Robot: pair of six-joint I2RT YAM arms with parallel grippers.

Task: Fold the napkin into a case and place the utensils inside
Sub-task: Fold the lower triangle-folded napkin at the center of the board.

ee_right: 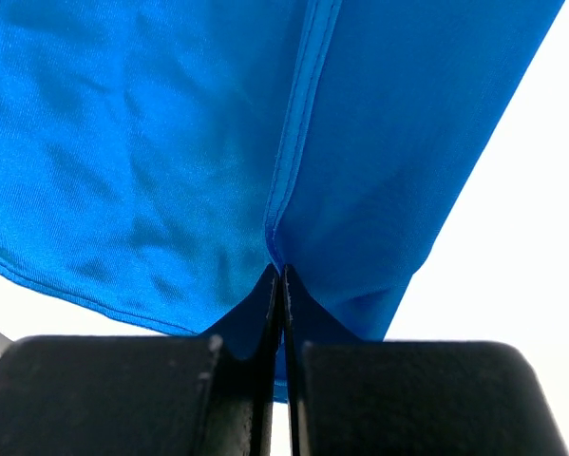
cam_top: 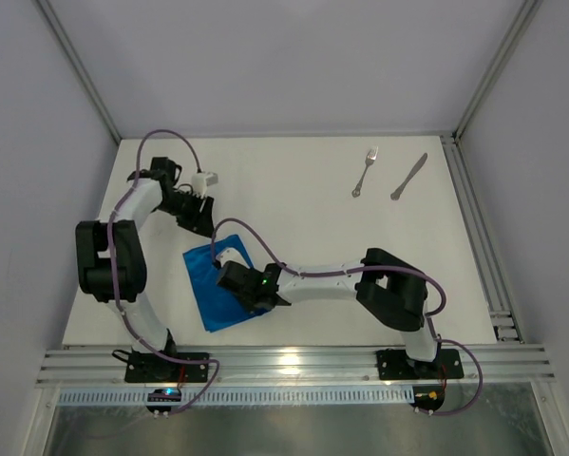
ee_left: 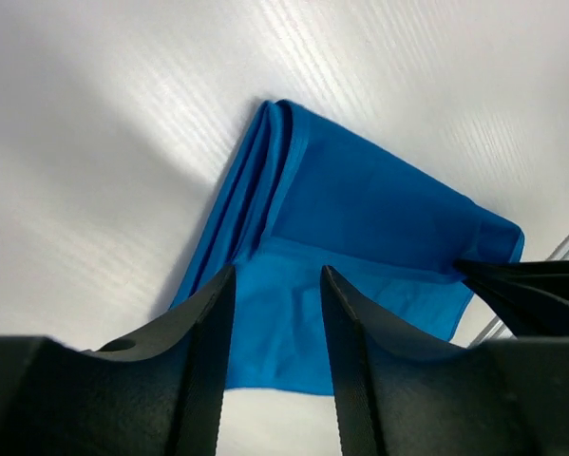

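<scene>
The bright blue napkin [cam_top: 208,290] lies partly folded at the table's front left, with bunched layers along one edge [ee_left: 256,199]. My right gripper [cam_top: 235,277] is shut on a hem of the napkin [ee_right: 293,142], pinching the cloth between its fingertips [ee_right: 281,275]. My left gripper [cam_top: 200,217] is open and empty, just beyond the napkin's far edge; the blue cloth shows between its fingers [ee_left: 276,285]. The silver fork [cam_top: 364,172] and the silver knife [cam_top: 408,177] lie side by side at the far right, away from both grippers.
A metal rail [cam_top: 293,363] runs along the table's front edge. A rail [cam_top: 479,242] borders the right side. Purple cables [cam_top: 256,242] loop over the arms near the napkin.
</scene>
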